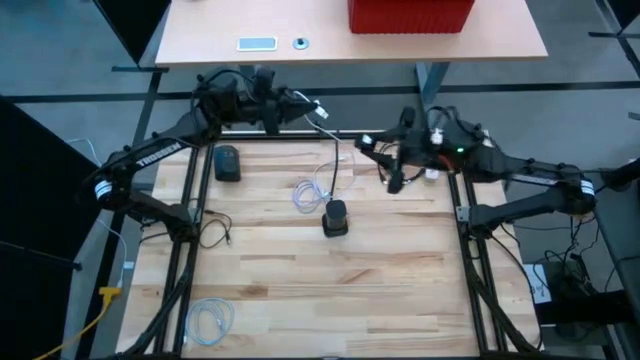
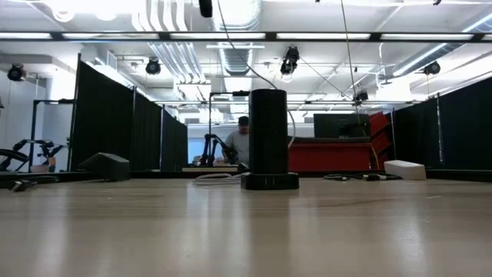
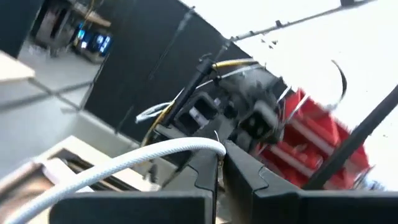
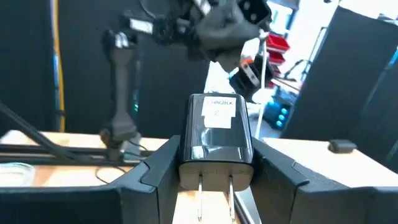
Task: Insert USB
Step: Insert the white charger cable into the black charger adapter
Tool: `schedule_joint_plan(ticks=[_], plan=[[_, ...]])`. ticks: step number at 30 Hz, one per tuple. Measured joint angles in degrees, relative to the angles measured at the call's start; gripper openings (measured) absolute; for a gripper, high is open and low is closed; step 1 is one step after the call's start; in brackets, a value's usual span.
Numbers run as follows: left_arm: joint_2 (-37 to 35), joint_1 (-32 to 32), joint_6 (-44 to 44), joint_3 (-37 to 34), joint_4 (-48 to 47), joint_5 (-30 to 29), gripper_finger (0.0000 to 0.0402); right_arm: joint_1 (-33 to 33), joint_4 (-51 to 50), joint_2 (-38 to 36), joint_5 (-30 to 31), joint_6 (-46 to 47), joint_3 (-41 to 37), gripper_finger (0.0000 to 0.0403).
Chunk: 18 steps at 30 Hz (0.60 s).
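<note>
The left gripper (image 1: 322,110), jaws closed on the white cable (image 3: 134,159), faces the right gripper (image 4: 214,163). That one grips the black charger (image 4: 216,140), prongs toward its wrist, port apparently facing the cable.

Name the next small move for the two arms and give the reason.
Probably bring the left gripper, shut on the white cable, toward the black wall charger held in the right gripper. Both are raised at the table's far edge, still apart, plug not yet inserted.
</note>
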Motion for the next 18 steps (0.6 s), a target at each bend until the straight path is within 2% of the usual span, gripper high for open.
schedule_joint_plan(ticks=[3,7,9,18], plan=[[0.1,2.1,-8.5,0.0,-0.6,1.6,0.0002,0.0,3.9,2.9,2.5,-0.4,0.0,0.0145],[0.5,3.6,-16.6,-0.4,-0.4,1.9,0.0002,0.0,11.1,6.6,8.8,2.6,0.2,0.0145],[1.0,3.9,-19.3,-0.8,-0.4,1.7,0.0002,0.0,10.1,8.5,12.4,3.6,1.9,0.0145],[2.3,1.6,-18.7,-2.0,0.0,-4.9,0.0002,-0.7,0.9,11.9,17.1,1.7,8.0,0.0145]])
